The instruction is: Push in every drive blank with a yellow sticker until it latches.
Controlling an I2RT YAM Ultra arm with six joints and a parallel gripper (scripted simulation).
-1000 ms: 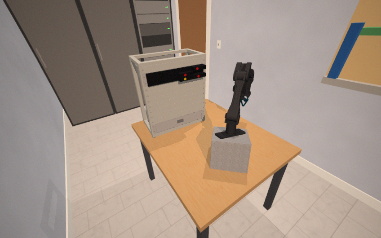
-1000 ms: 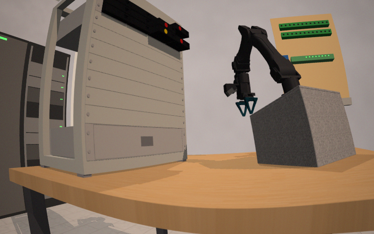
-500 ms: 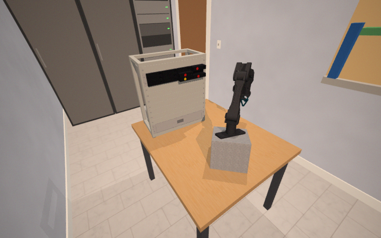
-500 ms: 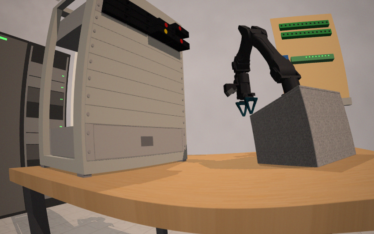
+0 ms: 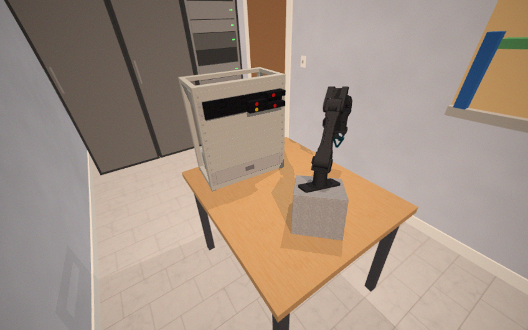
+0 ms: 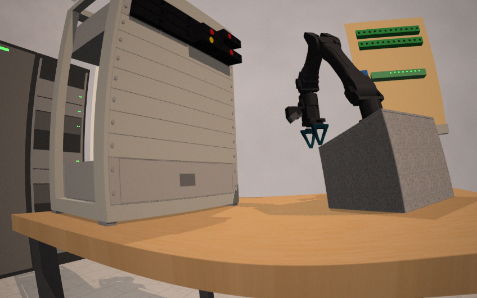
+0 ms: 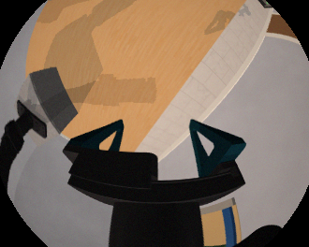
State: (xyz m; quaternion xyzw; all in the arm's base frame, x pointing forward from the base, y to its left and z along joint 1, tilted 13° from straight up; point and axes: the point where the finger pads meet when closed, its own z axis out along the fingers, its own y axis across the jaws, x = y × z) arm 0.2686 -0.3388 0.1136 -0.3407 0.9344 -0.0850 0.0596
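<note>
Here the hand (image 6: 314,138) hangs pointing down beside the grey pedestal block (image 6: 388,163), its teal fingers spread apart with nothing between them. The beige rack (image 5: 200,135) stands well apart on the tabletop (image 5: 258,230). Near its top, the yellow-stickered drive blank (image 5: 256,109) protrudes among three red-stickered blanks (image 5: 273,94).

Grey stone block (image 5: 319,213) on wooden tabletop (image 5: 258,246), below the pincer (image 6: 314,136). Dark cabinets (image 5: 93,81) and pegboard (image 6: 399,55) beyond.
</note>
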